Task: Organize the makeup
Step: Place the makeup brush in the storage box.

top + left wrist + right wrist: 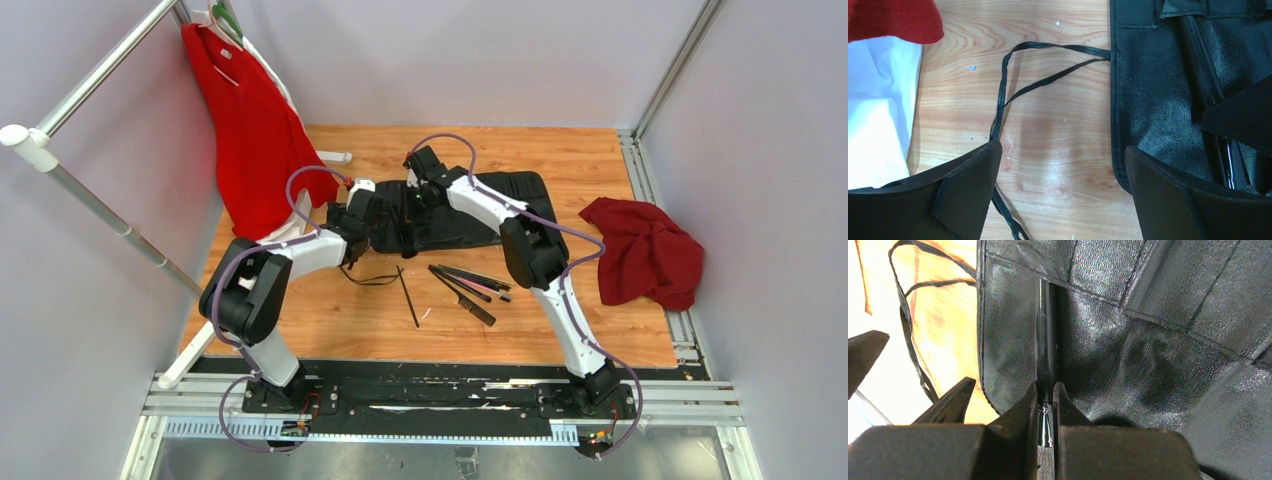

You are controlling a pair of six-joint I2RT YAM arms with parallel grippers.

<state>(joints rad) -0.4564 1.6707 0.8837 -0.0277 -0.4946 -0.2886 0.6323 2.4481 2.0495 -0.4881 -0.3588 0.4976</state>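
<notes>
brush in play: thin black brush (1046, 340), lying along a slot of the case (1128, 355), far end up at the pocket seam
right end effector (1046, 410): pinched tight on the brush's near end
left end effector (1062, 150): spread wide, holding nothing, straddling the case's edge
rest of the makeup (468, 283): loose on the table (560, 330), just in front of the case
my worry: nothing's pinning that floppy case, so a push could bunch or slide it. The skinny handle might also twist in the pinch
also: cord (1048, 47) looks snaggable

1 black brush (1046, 340) lies slotted in the case (1128, 355); loose brushes (470, 283) cluster on table (330, 320).
</notes>
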